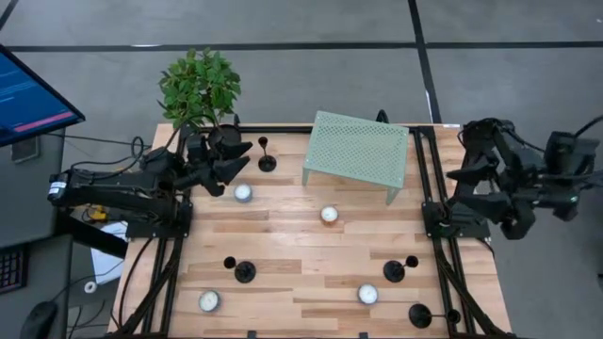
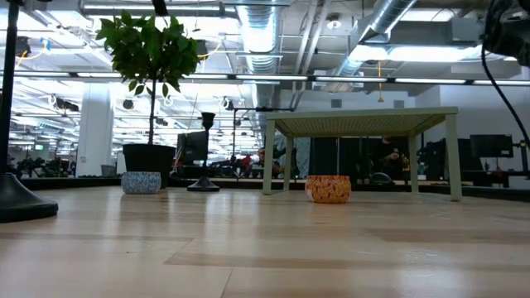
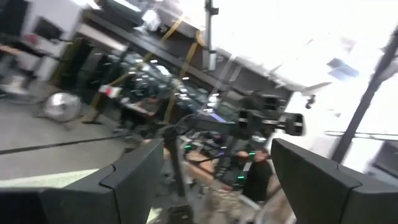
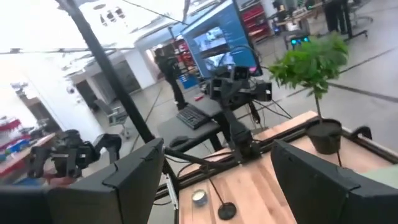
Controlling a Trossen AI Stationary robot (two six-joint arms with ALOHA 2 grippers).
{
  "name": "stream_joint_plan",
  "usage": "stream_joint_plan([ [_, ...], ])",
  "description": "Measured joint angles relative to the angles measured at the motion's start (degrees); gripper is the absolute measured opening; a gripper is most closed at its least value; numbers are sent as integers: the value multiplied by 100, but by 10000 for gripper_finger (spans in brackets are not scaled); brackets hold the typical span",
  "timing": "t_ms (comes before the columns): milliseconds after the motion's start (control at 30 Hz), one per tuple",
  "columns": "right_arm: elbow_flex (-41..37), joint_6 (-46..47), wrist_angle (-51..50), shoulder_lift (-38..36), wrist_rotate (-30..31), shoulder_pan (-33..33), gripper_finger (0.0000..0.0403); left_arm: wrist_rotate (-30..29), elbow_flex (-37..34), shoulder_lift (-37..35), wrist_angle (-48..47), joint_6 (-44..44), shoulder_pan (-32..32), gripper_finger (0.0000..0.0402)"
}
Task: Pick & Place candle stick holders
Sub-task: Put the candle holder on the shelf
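Left gripper [image 1: 236, 169] sits w/ its dark fingers [image 3: 134, 180] spread apart, nothing between them. It hangs at the back-left of the light wooden slat table [image 1: 301, 282], well left of the pale green perforated metal stand [image 1: 356, 151] (using that stand as my ref for everything). Tips point toward the stand; a small white round tealight [image 1: 243, 193] sits just beside them.

Btw the closest black metal candlestick w/ round disc base and thin stem [image 1: 268, 160] stands upright between the left gripper and the stand, just off the stand's left edge. In the low view it's the thin black one [image 2: 204, 153] left of the stand's legs.

Left of that, the leafy green plant in a black pot [image 1: 203, 94] is at the table's back edge, behind the left arm.

Right gripper [image 1: 466, 174] is off to the stand's right, past the table's right rail, fingers [image 4: 137, 180] also apart and empty, just parked there.

Other 3 candlesticks are all in front of the stand, towards the near edge: one front-left [image 1: 244, 271], one front-right [image 1: 396, 271], and one farther front-right by the corner [image 1: 421, 315].

More tealights: one right in front of the stand [image 1: 329, 215], one far front-left [image 1: 209, 301], one front, a bit right [image 1: 367, 294].
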Motion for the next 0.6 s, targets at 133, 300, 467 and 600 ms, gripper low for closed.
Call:
stream_joint_plan([
  [133, 693, -1373, -42, 326, 1, 24, 286, 418, 48, 4, 114, -245, -2, 300],
  [300, 1320, -2239, -604, 533, -5, -213, 286, 682, 431, 174, -414, -255, -2, 300],
  [467, 1488, -2177, -1567, 508, -1, -648, 286, 706, 1288, 584, -2251, -324, 0, 300],
  [600, 1484, -2088, -2218, 509, 1, -1145, 286, 706, 1815, 1051, -2902, -208, 0, 300],
])
